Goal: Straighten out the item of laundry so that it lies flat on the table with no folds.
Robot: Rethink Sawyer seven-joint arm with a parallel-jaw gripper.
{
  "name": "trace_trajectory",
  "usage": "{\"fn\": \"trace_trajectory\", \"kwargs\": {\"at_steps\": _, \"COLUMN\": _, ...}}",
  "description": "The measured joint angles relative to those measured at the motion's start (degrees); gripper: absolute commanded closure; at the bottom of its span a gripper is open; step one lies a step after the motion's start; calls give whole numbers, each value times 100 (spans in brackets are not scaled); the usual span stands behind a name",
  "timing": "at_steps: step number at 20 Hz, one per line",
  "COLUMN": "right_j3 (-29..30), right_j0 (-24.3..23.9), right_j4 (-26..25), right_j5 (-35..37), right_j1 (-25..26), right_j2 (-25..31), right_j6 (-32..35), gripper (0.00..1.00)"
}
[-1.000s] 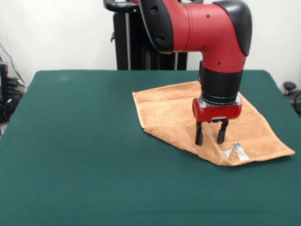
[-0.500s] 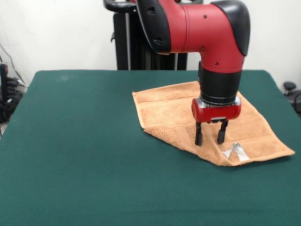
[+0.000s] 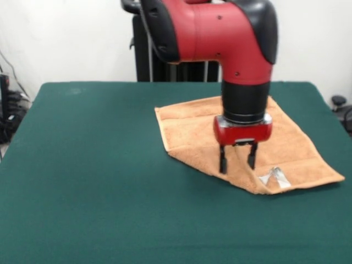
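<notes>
The item of laundry (image 3: 192,129), a light-orange terry towel, lies on the right half of the dark green table (image 3: 99,181). Its near part is folded over along the front-left edge, and a small white label (image 3: 275,177) shows near the front right corner. My gripper (image 3: 237,160) hangs from the red and black arm just above the towel's folded near edge, left of the label. Its two black fingers (image 3: 223,163) point down, stand apart and hold nothing. The arm hides part of the towel's middle.
Black cables and gear (image 3: 8,118) sit off the table's left side, and a dark object (image 3: 341,107) stands beyond the right edge. The towel's front right corner (image 3: 340,177) lies near the table's right edge.
The arm and gripper have shifted to the left and slightly nearer the towel's folded front edge. The towel has not moved.
</notes>
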Motion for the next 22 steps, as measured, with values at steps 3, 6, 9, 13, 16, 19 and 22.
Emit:
{"fn": "trace_trajectory", "kwargs": {"at_steps": 3, "right_j3": 0, "right_j0": -275, "right_j4": -43, "right_j5": 1, "right_j1": -73, "right_j2": 41, "right_j6": 0, "gripper": 0}}
{"fn": "trace_trajectory", "kwargs": {"at_steps": 6, "right_j3": -2, "right_j0": -444, "right_j4": -70, "right_j5": 13, "right_j1": -166, "right_j2": 44, "right_j6": 0, "gripper": 0}}
{"fn": "trace_trajectory", "kwargs": {"at_steps": 9, "right_j3": -2, "right_j0": -553, "right_j4": -112, "right_j5": 19, "right_j1": -279, "right_j2": 43, "right_j6": 0, "gripper": 0}}
{"fn": "trace_trajectory", "kwargs": {"at_steps": 13, "right_j3": 0, "right_j0": -567, "right_j4": -183, "right_j5": 20, "right_j1": -349, "right_j2": 47, "right_j6": 0, "gripper": 0}}
{"fn": "trace_trajectory", "kwargs": {"at_steps": 16, "right_j3": 0, "right_j0": -565, "right_j4": -201, "right_j5": 20, "right_j1": -371, "right_j2": 51, "right_j6": 0, "gripper": 0}}
{"fn": "trace_trajectory", "kwargs": {"at_steps": 19, "right_j3": 0, "right_j0": -557, "right_j4": -201, "right_j5": 20, "right_j1": -380, "right_j2": 53, "right_j6": 0, "gripper": 0}}
{"fn": "trace_trajectory", "kwargs": {"at_steps": 22, "right_j3": 0, "right_j0": -543, "right_j4": -201, "right_j5": 42, "right_j1": -388, "right_j2": 55, "right_j6": 0, "gripper": 0}}
